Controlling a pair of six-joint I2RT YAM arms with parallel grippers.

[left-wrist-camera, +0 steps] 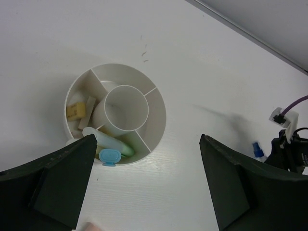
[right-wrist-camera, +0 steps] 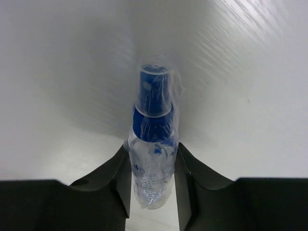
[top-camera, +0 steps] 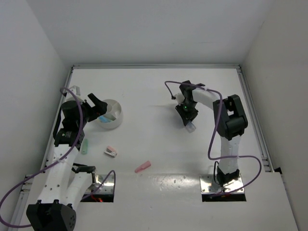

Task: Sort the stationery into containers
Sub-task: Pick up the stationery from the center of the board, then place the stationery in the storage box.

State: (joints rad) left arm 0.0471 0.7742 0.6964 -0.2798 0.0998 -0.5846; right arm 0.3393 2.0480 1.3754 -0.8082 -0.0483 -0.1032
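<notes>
Clear plastic with a blue cap, the bottle (right-wrist-camera: 153, 139) lies on the white surface (top-camera: 154, 96) right of centre. The right gripper (top-camera: 188, 120) is clamped on its body, one finger against each side. The step in hand looks like the pick-up of this bottle. The divided white bowl (left-wrist-camera: 120, 66) sits well apart at the far left, and the left gripper (left-wrist-camera: 147, 142) hangs above it with jaws spread wide and empty. Tan blocks (left-wrist-camera: 74, 110) and a light-blue stick (left-wrist-camera: 108, 154) already sit in separate compartments. Next, the bottle needs lifting clear and carrying left across the surface to a free compartment. A green stick (top-camera: 85, 147), a pink-white piece (top-camera: 111, 152) and a pink stick (top-camera: 143, 166) are not yet sorted.
</notes>
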